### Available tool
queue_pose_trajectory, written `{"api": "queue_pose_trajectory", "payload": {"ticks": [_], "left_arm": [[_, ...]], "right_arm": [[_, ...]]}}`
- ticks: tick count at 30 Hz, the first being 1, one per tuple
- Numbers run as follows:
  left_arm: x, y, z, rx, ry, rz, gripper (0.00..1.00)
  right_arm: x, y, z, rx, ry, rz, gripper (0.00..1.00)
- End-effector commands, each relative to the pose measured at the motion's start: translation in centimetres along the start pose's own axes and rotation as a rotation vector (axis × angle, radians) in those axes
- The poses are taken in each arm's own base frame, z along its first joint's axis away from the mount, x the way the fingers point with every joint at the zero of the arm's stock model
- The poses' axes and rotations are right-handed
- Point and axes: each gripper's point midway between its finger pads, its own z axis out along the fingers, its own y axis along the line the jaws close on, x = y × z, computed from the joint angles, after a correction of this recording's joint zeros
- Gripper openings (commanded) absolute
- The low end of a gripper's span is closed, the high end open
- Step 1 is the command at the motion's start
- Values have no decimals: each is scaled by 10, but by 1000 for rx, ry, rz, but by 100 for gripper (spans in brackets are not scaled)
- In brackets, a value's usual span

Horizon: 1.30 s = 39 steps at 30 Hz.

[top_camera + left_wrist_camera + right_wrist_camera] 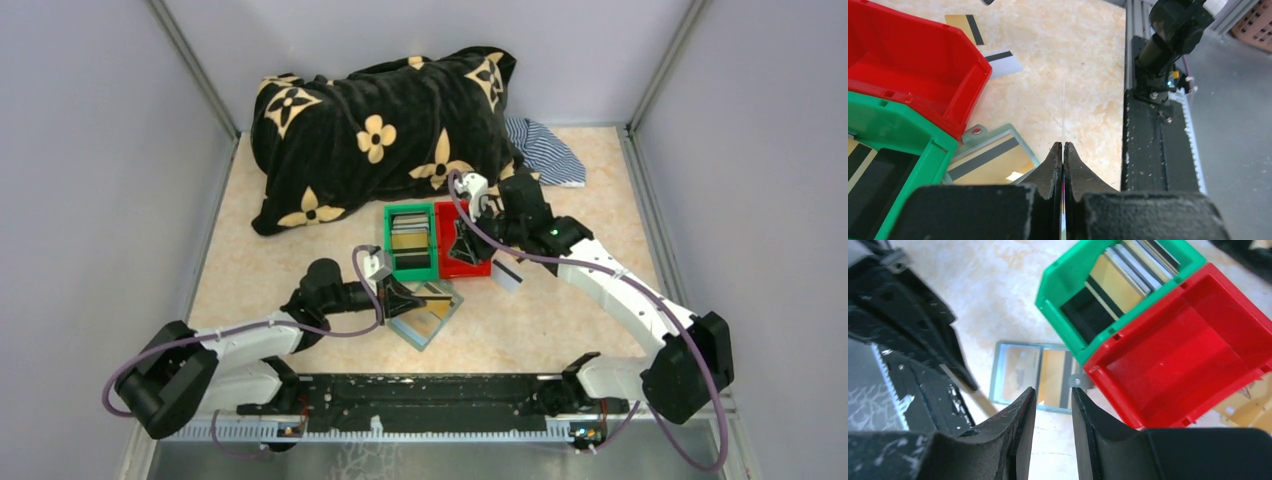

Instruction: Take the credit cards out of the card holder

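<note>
**Card pinched over the open holder**

Clamped in the left gripper (1063, 149), jaws pressed flat together: one thin credit card (1063, 112), a mere edge-on line from the left wrist view, held just over the card holder (430, 325). Spread open on the table (560, 320), right in front of the two bins, that grey-green holder. Behind its see-through pocket, a gold card (993, 159) with a black stripe. Over the red bin (1173, 350), the right gripper (1053, 391), jaws parted by a narrow gap and holding nothing. Pressed against the red bin's side, the green bin (1058, 290), with several cards (1128, 270) inside. On the bare table just beside the red bin, two loose cards (1004, 62), one gold and one pale, both striped black. At the far end, a black cushion (380, 130) with gold flowers, and beside it a striped cloth (548, 150).
</note>
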Motion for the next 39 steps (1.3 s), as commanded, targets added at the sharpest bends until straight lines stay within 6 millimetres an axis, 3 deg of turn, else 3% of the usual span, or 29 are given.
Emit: {"api": "queue_pose_trajectory", "payload": {"ticks": [1,6,14,26,34,35,39], "left_arm": [[1,6,7,42,8,144,0],[3,15,15,61,34,162,0],[-9,16,20,69,11,191,0],[-29,0,18,130,-30,203,0],[-25,1,18,133,-25,195,0],[-24,0,18,136,-25,194,0],[-26,-1,18,139,-28,196,0]], "right_arm": [[-16,32,-12,-99,17,-110,34],[-13,54,-18,-174,36,-136,34],[18,69,-3,-221,155,-155,33],[29,75,13,-261,213,-162,26],[33,78,18,-277,236,-160,25],[33,78,18,-278,238,-160,23],[35,77,20,-271,243,-161,0]]}}
